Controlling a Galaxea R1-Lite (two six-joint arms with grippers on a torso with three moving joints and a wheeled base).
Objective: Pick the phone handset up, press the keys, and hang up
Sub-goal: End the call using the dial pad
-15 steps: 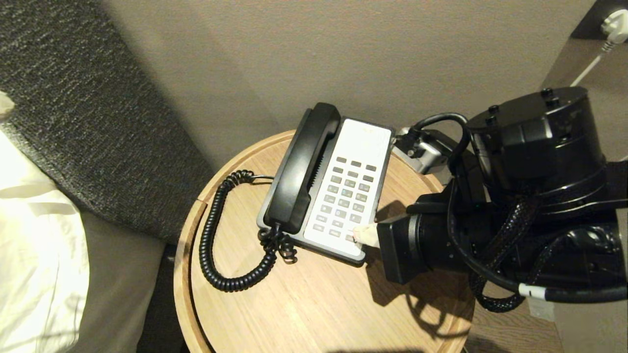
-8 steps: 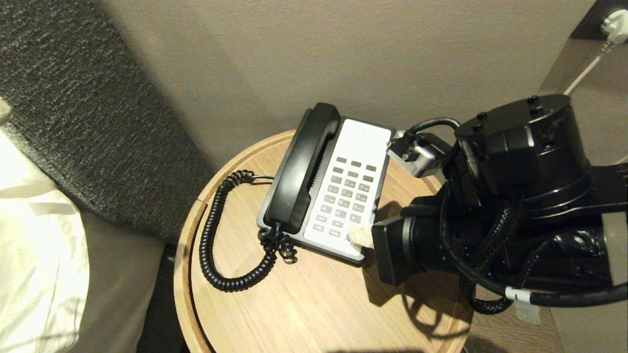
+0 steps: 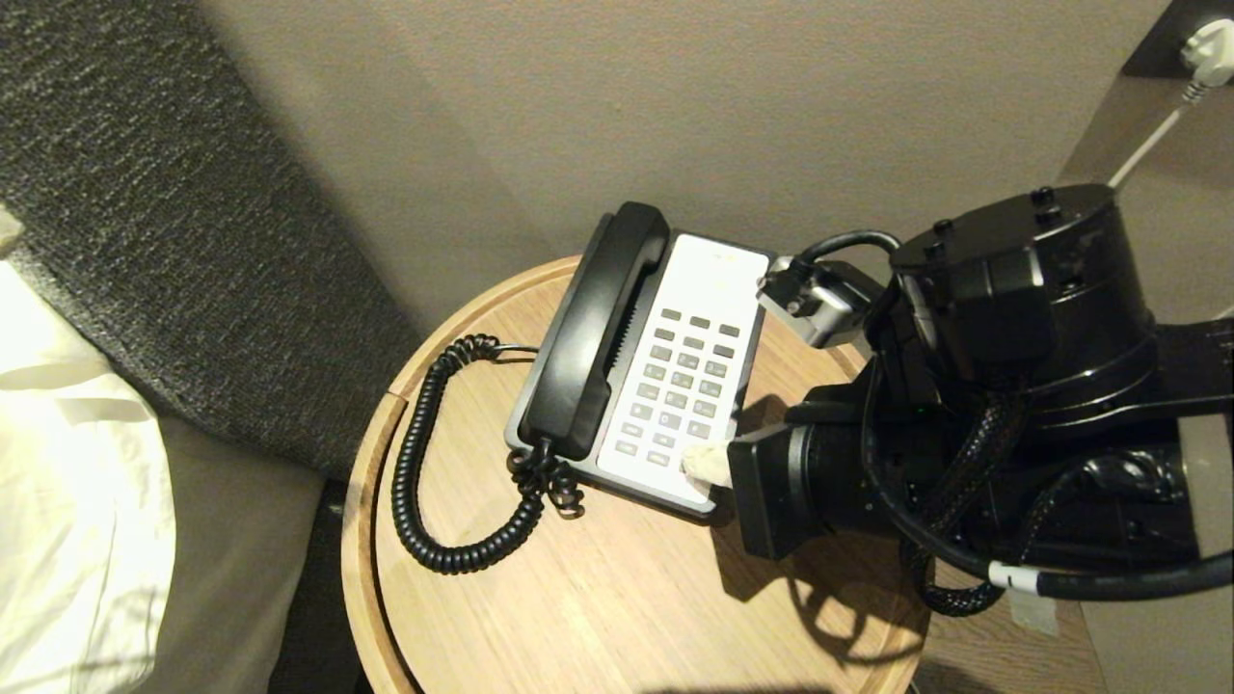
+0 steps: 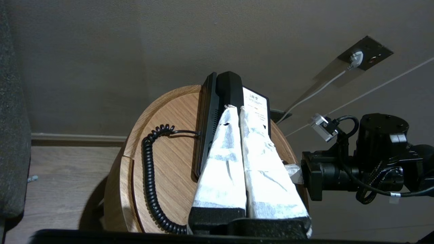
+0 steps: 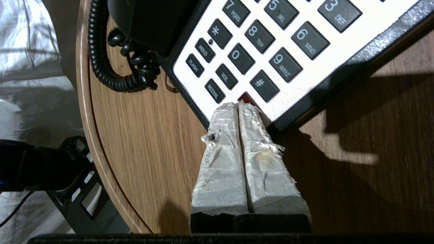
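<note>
Pressing its taped tips together, the right gripper [image 5: 239, 105] sits at a red key on the phone base [image 5: 305, 84] (only the right wrist view shows this key); the phone handset [image 3: 593, 333] lies cradled beyond the keypad, apart from it, the left gripper [image 4: 235, 107] likewise closed

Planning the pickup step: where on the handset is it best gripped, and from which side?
Grip the handset at its slim middle bar, coming from above with fingers across its width. Both ends are bulky and seated in the phone base; the cord hangs off its near end, so the middle is probably clearest.
</note>
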